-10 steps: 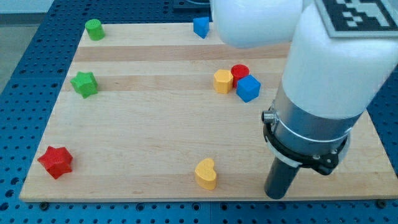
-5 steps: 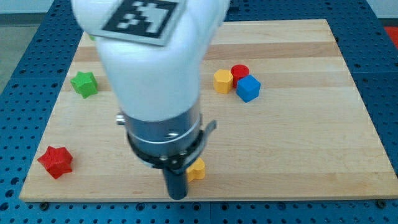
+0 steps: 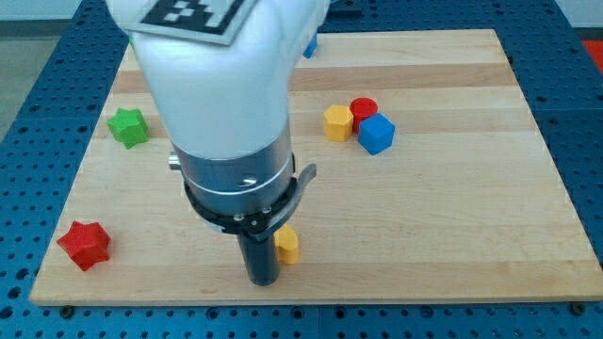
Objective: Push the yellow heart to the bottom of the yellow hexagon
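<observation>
My tip (image 3: 263,281): a bare rod with nothing to open or close, near the wooden board's (image 3: 452,235) bottom edge. Yellow heart (image 3: 286,246): touching my tip's right, half hidden. Yellow hexagon (image 3: 337,122): well up-right, against red cylinder (image 3: 364,108) and blue cube (image 3: 376,134). Bare board lies between. Red star (image 3: 84,244): far left. Blue perforated table (image 3: 28,56) surrounds the board.

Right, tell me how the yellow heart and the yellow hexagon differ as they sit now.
The yellow heart is partly hidden behind the rod, while the yellow hexagon shows in full. The heart sits near the view's bottom edge with my tip just to its left; the hexagon sits higher up, far from the tip. The hexagon sits close against the red cylinder; the heart has no block beside it. Both are yellow.
</observation>
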`<state>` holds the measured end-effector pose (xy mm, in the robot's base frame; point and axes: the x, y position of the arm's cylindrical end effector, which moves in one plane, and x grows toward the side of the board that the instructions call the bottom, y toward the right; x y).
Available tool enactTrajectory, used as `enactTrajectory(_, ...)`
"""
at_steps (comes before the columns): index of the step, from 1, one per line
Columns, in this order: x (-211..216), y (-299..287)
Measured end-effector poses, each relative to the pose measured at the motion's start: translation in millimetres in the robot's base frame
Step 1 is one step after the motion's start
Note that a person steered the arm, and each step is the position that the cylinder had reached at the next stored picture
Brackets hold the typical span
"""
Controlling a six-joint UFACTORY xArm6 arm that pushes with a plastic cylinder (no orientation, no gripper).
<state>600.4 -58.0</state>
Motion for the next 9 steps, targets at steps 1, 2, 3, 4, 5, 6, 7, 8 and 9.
enactTrajectory(1, -12.9, 1.6)
enactTrajectory(2, -23.1, 14.9)
enactTrajectory(3, -25.9, 33.7)
enactTrajectory(4, -29.4, 60.7)
enactTrajectory(5, -44.7, 69.0)
enactTrajectory(6, -71.9, 24.7)
enactTrajectory(7, -96.0, 0.6)
enactTrajectory(8, -110.9, 4.0)
enactTrajectory(9, -113.5, 24.3)
